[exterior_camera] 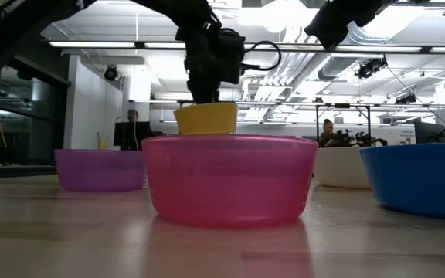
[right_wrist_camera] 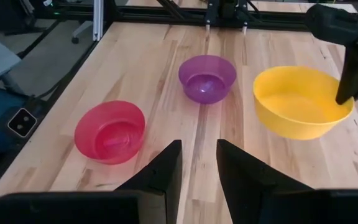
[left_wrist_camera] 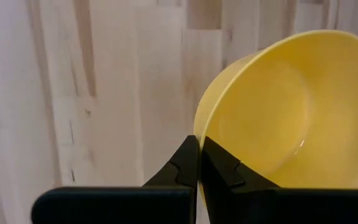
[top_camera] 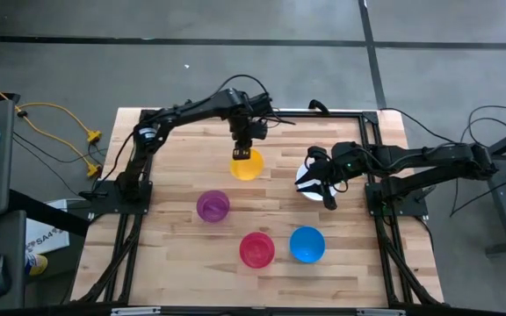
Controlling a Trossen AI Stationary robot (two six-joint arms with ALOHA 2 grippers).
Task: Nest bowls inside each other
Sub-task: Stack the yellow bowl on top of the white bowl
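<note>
Pinching yellow bowl [top_camera: 247, 166], left hand [top_camera: 242, 153].

We see glossy, smooth plastic on the yellow bowl [left_wrist_camera: 284, 112] and pink bowl [exterior_camera: 229, 178], above a pale, matt wooden desk [top_camera: 183, 254].

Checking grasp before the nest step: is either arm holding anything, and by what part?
The left gripper is shut on the round yellow plastic bowl, pinching its rim, lifted off the table. The right gripper is open above the white bowl, holding nothing.
</note>
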